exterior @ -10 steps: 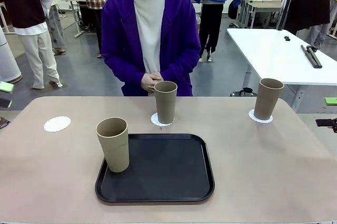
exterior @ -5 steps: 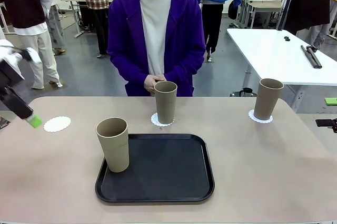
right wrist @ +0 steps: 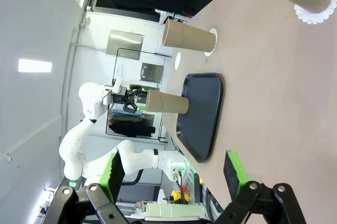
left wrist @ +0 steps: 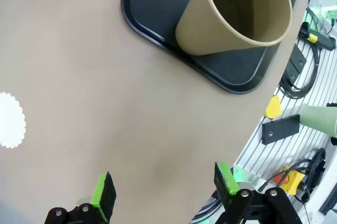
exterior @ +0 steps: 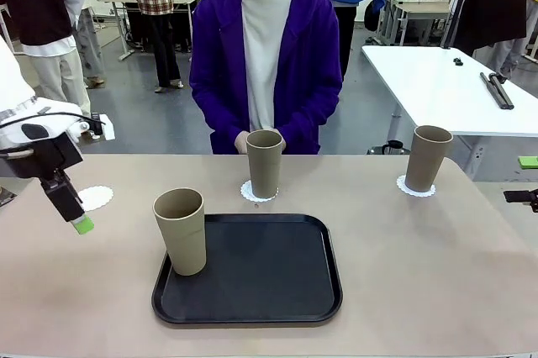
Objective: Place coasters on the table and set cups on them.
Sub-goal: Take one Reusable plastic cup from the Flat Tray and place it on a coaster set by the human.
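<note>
A grey floor (exterior: 143, 127) stretches behind; a white table (exterior: 429, 81) stands at right; people (exterior: 50, 30) stand farther off.

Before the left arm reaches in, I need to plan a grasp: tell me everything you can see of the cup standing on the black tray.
The cup is a tall tapered tumbler, matte tan, handleless, wider at the rim than the base, and looks empty inside. It stands upright by the left edge of the black tray, base flat on its surface. Nothing else touches it.

Three cups (exterior: 180, 232); three coasters (exterior: 418, 191); one tray (exterior: 269, 267); one table (exterior: 429, 282).
</note>
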Robot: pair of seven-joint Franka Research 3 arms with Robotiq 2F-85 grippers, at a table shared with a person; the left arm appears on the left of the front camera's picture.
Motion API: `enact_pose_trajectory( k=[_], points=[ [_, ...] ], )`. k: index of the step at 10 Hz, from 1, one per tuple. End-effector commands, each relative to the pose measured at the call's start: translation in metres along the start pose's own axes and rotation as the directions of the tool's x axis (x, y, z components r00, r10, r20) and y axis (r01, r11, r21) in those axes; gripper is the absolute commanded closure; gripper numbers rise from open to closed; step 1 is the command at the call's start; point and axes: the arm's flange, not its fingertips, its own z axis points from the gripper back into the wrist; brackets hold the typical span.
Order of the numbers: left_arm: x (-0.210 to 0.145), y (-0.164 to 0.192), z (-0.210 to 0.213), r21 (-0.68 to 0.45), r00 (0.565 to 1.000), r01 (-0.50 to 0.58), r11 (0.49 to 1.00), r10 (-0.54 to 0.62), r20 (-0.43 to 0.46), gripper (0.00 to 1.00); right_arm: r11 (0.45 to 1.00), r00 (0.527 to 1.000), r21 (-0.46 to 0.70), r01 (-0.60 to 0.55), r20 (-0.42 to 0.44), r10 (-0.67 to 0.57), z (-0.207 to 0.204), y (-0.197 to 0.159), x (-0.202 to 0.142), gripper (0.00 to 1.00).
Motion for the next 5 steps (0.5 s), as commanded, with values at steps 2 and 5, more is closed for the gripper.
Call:
enact_pose_trajectory(
  k=[2,5],
  points=[
    [-0.0024,-0.0008,0.008,0.02,1.0,0.011,1.0,-0.011,0.008,0.0,1.0,1.0,0.004,-0.003,0.002,0.003,-0.0004,0.0013,-0.0014,0.0],
    [-0.001,0.0004,0.0045,-0.001,1.0,0.004,1.0,-0.004,0.015,0.0,1.0,1.0,0.004,-0.003,0.002,0.003,-0.0004,0.0013,-0.0014,0.0]
  ],
)
